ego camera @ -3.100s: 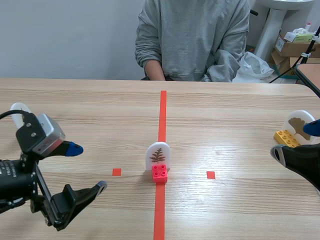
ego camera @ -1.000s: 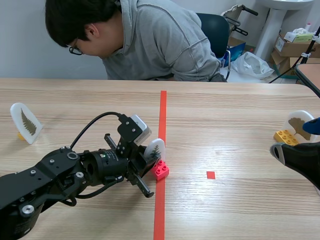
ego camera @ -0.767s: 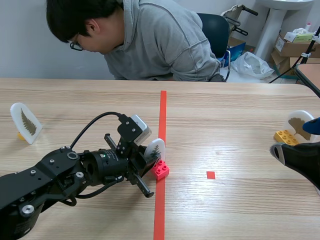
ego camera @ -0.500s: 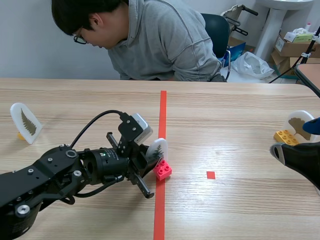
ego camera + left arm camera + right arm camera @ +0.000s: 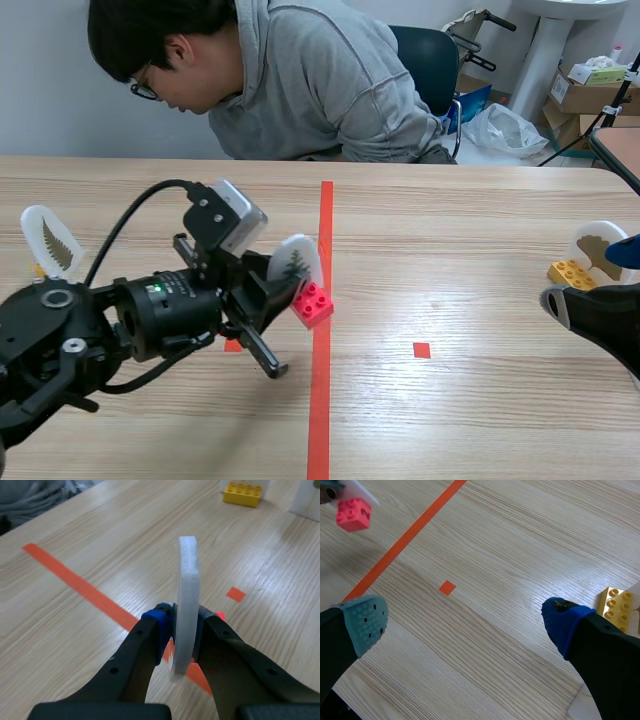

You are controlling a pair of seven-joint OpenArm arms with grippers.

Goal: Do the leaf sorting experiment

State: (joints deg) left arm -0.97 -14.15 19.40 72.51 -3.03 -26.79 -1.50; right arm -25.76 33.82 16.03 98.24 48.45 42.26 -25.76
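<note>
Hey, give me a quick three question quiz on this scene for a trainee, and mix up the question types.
1. True or false: the left gripper is shut on the white leaf card.
2. Relative to the table, the red brick under that card is: A) resting on it; B) lifted clear of it; C) hanging off its edge.
3. Fill in: the right gripper is ____ (open or shut).
Key: 1 true; 2 B; 3 open.
</note>
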